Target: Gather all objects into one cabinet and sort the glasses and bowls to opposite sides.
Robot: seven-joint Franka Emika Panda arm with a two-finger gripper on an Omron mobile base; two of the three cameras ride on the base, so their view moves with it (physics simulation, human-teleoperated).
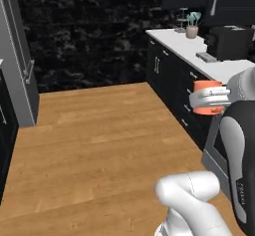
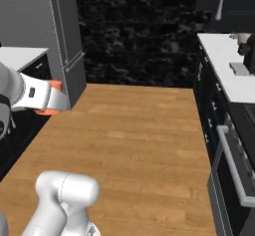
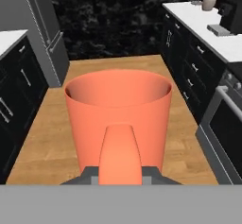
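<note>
the gripper (image 3: 120, 173) grasps the coral-orange mug (image 3: 118, 114) by its handle, above the wooden floor (image 1: 99, 145).

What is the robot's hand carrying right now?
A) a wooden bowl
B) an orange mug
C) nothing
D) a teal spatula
B: the gripper is shut on the handle of the orange mug, held above the wooden floor.

Both base cameras look forward from behind the pincer (image 1: 211, 99) over the same wooden floor (image 1: 99, 145); the hand camera sits close behind the mug (image 3: 118, 119).
</note>
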